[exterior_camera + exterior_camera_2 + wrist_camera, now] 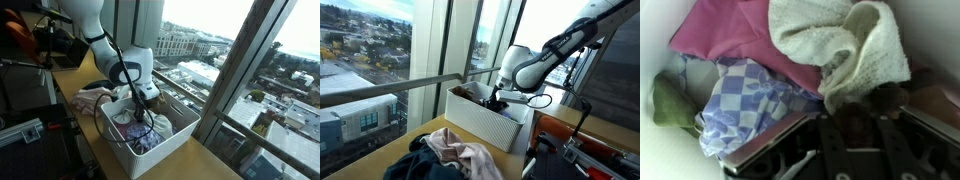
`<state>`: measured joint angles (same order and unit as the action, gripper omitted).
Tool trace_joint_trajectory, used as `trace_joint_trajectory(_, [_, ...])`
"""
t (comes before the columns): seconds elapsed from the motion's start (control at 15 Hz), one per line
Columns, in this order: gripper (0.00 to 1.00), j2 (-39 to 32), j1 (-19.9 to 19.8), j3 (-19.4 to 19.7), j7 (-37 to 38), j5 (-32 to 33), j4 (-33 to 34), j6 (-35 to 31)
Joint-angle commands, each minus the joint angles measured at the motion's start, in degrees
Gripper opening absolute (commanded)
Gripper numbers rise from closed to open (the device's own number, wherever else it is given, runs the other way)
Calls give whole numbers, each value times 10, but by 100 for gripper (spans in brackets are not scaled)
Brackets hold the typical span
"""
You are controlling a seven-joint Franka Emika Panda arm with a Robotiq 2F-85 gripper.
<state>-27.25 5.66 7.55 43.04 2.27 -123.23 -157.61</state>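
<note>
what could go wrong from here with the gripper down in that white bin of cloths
1. The cream towel lies over the magenta cloth and next to the blue checked cloth. A grab here may well pull up more than one piece.
2. The gripper sits low inside the white bin, close to its wall. A sideways move could knock or drag the bin.
3. The wrist view does not show how firmly the jaws grip, so a weak hold might go unnoticed.

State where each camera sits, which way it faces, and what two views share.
Exterior view: above the table, facing along the window at the white bin; arm and gripper show.
Exterior view: low behind a clothes pile, facing the bin; arm shows.
Wrist view: looks down on cloths; fingers show.
Both exterior views share the bin.
</note>
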Motion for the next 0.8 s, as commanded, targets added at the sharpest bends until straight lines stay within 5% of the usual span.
trace_joint_trajectory(0.0, [1,105,33,19,3,9,-25,19])
trace_joint_trajectory(0.73, [2,288,21,-58,-24,98,101,125])
